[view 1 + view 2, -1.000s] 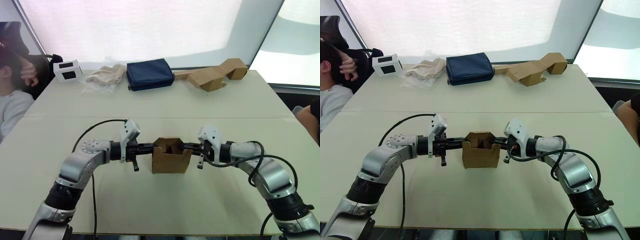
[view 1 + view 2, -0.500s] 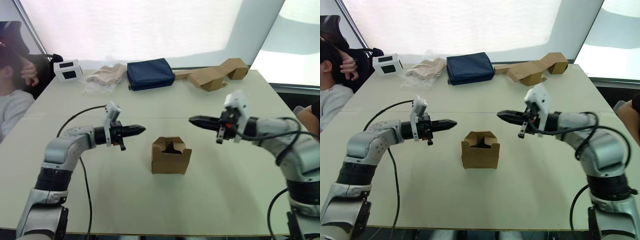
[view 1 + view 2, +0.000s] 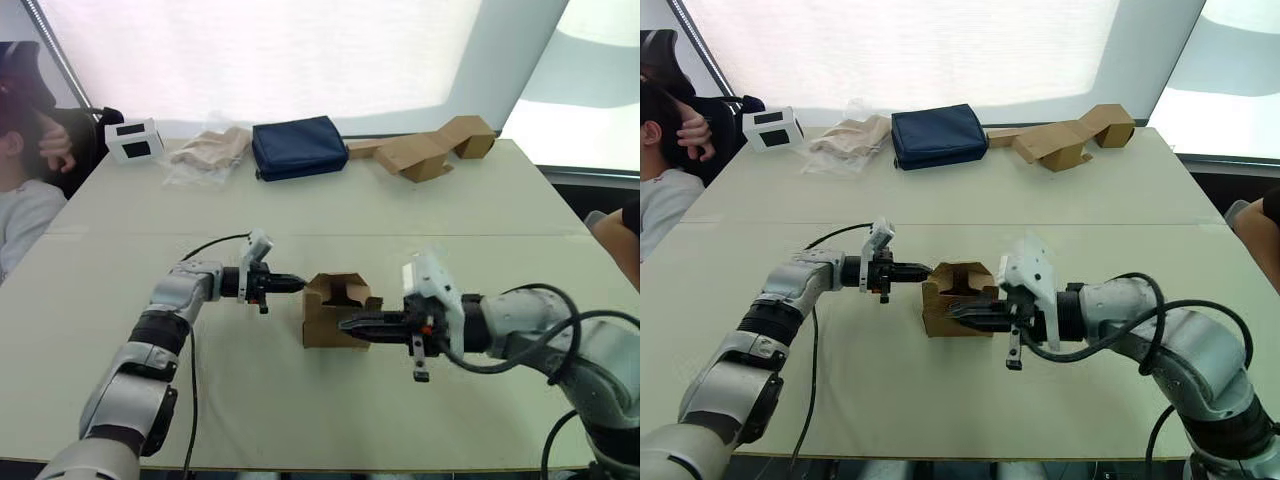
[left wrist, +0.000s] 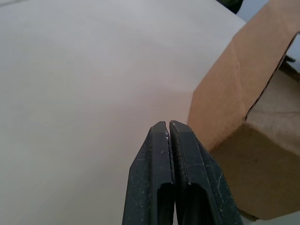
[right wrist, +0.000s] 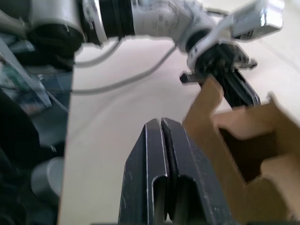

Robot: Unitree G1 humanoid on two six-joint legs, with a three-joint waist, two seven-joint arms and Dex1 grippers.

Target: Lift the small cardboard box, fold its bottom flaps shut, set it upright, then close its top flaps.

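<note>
The small cardboard box [image 3: 340,318] stands upright on the table near its middle. Its top flaps [image 3: 346,287] are partly folded in, with a dark gap between them. My left gripper [image 3: 298,283] is shut and empty. Its tip is at the upper left edge of the box [image 4: 243,117]; I cannot tell if it touches. My right gripper [image 3: 346,323] is shut with nothing in it. It is held high and only appears across the box's front face in my eye views, pointing left. In the right wrist view its fingers [image 5: 159,140] run beside the box's wall [image 5: 220,140].
Along the far side of the table [image 3: 300,200] lie a white device [image 3: 135,140], a clear bag [image 3: 210,153], a navy pouch [image 3: 299,147] and bent cardboard pieces [image 3: 430,150]. A person [image 3: 25,200] sits at the left; another person's arm [image 3: 618,235] shows at the right edge.
Both grippers, raised and spread apart half a second ago, have come back in toward the box, the left lower and the right higher. The left is at its upper left edge; the right swung in front of it. The box has not moved.
</note>
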